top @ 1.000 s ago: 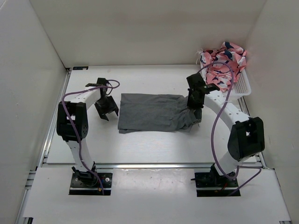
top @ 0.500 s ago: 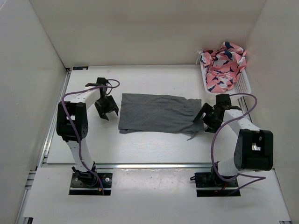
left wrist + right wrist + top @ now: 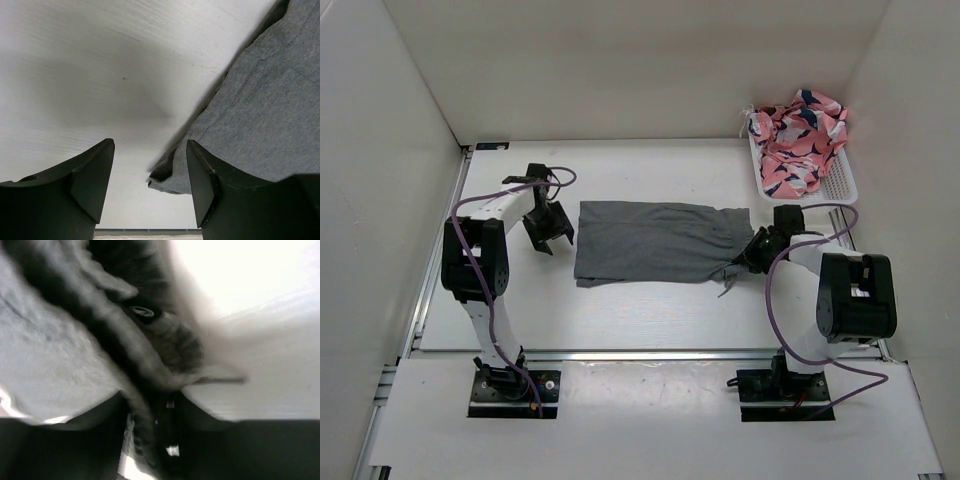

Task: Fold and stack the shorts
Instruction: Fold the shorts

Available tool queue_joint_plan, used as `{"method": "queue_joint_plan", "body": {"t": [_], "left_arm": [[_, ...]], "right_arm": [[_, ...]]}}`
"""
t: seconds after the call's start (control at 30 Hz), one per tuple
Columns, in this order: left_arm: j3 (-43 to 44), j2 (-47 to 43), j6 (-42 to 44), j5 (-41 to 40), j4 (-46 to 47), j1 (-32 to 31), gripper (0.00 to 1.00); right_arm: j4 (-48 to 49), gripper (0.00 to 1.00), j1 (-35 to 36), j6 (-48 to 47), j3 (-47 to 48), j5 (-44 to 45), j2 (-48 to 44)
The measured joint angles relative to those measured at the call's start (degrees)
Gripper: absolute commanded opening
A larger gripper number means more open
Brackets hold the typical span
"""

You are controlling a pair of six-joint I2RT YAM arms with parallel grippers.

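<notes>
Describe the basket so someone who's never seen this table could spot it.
Start at the white table and go to its far right corner. There sits a white slotted basket heaped with pink cloth patterned in navy; the shorts, the only other fabric, are plain grey and lie flat mid-table.

Robot lab test cell, not a home. Plain white panel walls [image 3: 390, 200] box in a white table [image 3: 650, 310] on three sides. Aluminium profile rail [image 3: 432, 265] runs left of the left gripper [image 3: 548, 230]. Arm bases are bolted to black plates [image 3: 515, 385], nearer than both grippers. Purple cable [image 3: 772, 290] loops just beside the right gripper [image 3: 748, 258]. White plastic basket [image 3: 842, 188] of patterned cloth [image 3: 800, 135] sits beyond it.
</notes>
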Motion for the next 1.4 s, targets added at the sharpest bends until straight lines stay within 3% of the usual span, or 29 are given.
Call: {"method": "queue_joint_plan", "body": {"t": [0.03, 0.1, 0.4, 0.63, 1.07, 1.4], "left_arm": [[0.0, 0.1, 0.0, 0.0, 0.0, 0.0, 0.71], [0.0, 0.2, 0.0, 0.0, 0.0, 0.0, 0.71], [0.9, 2.3, 0.0, -0.1, 0.0, 0.1, 0.71], [2.9, 6.4, -0.2, -0.5, -0.1, 0.1, 0.7], [3.5, 6.6, -0.3, -0.4, -0.8, 0.9, 0.7], [3.4, 6.6, -0.5, -0.3, -0.9, 1.6, 0.7]], "right_arm": [[0.0, 0.08, 0.9, 0.3, 0.3, 0.9, 0.6], [-0.4, 0.0, 2.6, 0.5, 1.2, 3.1, 1.0], [-10.8, 0.0, 13.2, -2.9, 11.7, 17.4, 1.0], [-21.2, 0.0, 28.0, -7.6, 31.2, 29.6, 3.6], [-35.5, 0.0, 51.6, -15.9, 65.7, 43.3, 26.8], [-40.2, 0.0, 58.9, -19.0, 81.1, 44.1, 38.3]]}}
